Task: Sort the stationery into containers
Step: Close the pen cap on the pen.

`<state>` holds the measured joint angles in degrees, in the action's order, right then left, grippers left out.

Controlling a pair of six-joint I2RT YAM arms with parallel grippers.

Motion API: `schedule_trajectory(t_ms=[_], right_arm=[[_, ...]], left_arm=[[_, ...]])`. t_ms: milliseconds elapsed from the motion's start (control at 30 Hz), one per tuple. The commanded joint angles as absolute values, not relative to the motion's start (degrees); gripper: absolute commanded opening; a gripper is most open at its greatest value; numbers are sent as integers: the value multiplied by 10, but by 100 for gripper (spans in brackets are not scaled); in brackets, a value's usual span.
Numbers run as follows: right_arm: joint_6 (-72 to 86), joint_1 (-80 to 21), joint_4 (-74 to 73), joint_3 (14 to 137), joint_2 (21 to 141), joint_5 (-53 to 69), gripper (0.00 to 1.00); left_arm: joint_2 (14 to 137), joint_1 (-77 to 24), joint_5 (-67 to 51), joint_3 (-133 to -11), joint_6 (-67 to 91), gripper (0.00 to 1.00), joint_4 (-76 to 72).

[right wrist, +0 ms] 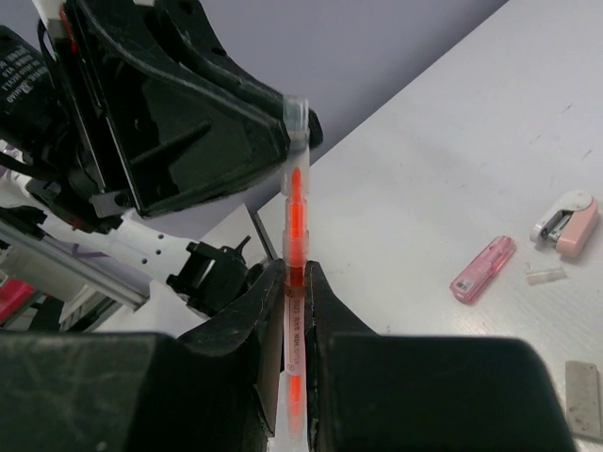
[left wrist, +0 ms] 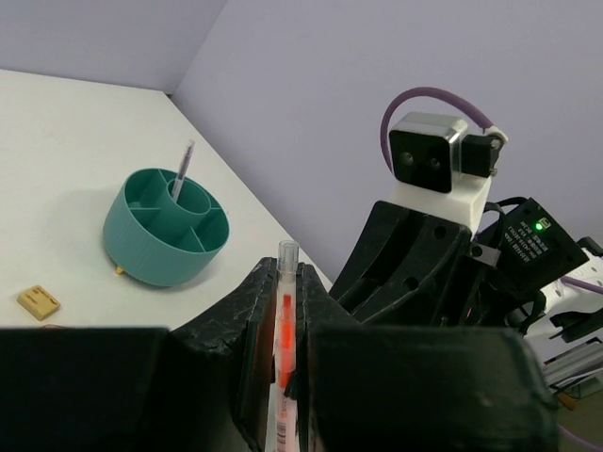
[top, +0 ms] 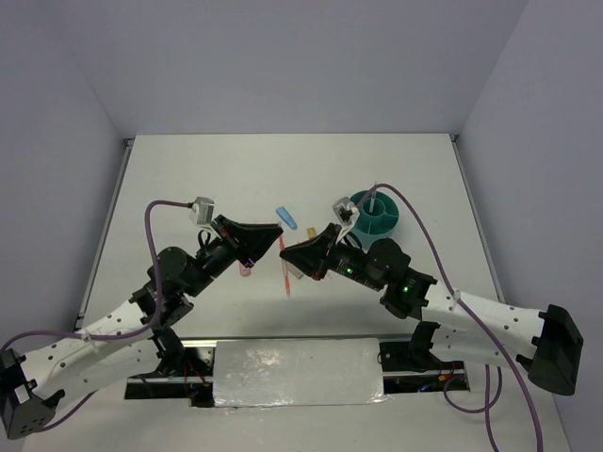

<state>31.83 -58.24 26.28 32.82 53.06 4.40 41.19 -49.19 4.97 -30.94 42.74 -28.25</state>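
- Top view: the red pen is hung upright between the left gripper and right gripper; which one grips it is unclear here.
- Left wrist: the red pen is clamped by the left fingers; a grey pen is stood in the cup.
- Right wrist: the right fingers are closed on the red pen's lower part.
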Motion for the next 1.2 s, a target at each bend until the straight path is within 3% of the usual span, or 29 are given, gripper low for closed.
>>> schedule_trajectory(t_ms=[0,333,467,767,933,1167], right_arm=[[298,-585,269,374,528,30,0],[219,-565,282,454,560,7,0],[194,-544,314,482,571,23,0],[157,-548,300,451,577,134,0],[143,-562,274,461,583,134,0],[138,-569,268,469,583,133,0]], left_arm=[[416,-490,33,-307,446,0,-315],[417,-490,4,-280,468,0,-332],[426,-490,-26,-286,450,6,-313],[401,-490,26,-348,390,43,-169],[408,-490,33,-375,377,41,-149],[417,-490,20,-376,373,8,-148]])
